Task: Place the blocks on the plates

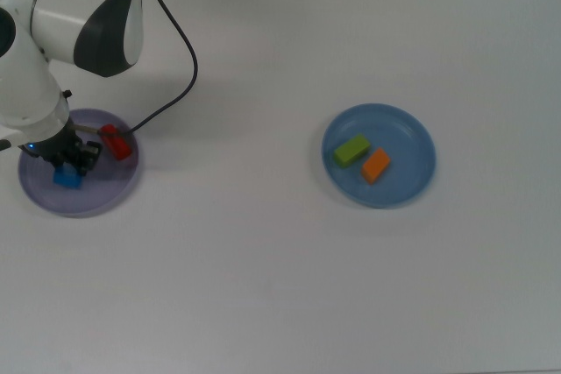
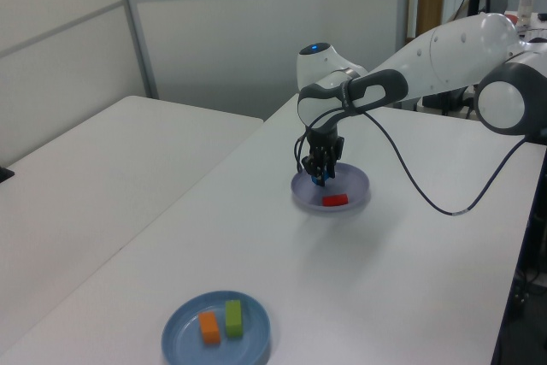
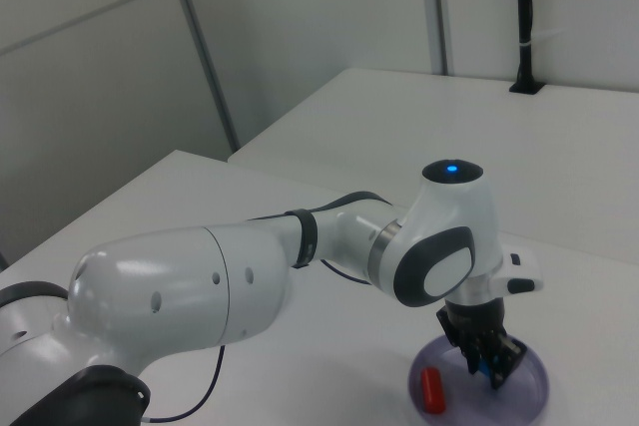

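The gripper (image 1: 68, 170), closed on the blue cube (image 1: 67, 178), should lower and release at the purple plate's (image 1: 96, 199) nine o'clock, clear of the red bar (image 1: 115, 142).

We saw the blue cube (image 1: 67, 178) over the lavender plate (image 1: 96, 199), held between the gripper's (image 1: 70, 166) fingers; whether it touched the plate we could not tell. The red bar (image 1: 115, 143) lay flat near that plate's rim, at the top view's right. On the light blue plate (image 1: 408, 129), well apart, the green block (image 1: 351, 151) and orange wedge (image 1: 376, 165) lay side by side.
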Controlling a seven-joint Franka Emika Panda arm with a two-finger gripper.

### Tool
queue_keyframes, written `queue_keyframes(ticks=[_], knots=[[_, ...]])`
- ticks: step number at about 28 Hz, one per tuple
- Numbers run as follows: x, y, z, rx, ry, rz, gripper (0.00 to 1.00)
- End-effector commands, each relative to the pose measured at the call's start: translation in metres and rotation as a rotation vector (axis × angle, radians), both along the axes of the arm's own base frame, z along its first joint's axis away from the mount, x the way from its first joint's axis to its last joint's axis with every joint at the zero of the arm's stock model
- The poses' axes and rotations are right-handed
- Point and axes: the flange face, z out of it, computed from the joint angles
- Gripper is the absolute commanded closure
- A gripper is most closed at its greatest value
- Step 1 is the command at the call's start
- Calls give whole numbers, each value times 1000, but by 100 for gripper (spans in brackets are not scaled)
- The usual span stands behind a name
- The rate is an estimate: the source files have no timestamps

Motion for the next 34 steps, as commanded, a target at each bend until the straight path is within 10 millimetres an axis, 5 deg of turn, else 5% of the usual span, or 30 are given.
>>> queue_keyframes(ticks=[1, 2, 4, 11, 17, 24, 34], knots=[[-3, 2, 4, -15, -11, 5, 63], [-2, 3, 4, -15, -12, 0, 13], [-3, 3, 4, -16, -10, 1, 0], [-2, 5, 6, -15, -9, 1, 0], [-1, 10, 32, -17, -40, -1, 0], [8, 55, 68, -35, -67, 64, 0], [-4, 117, 120, -20, 3, 130, 0]])
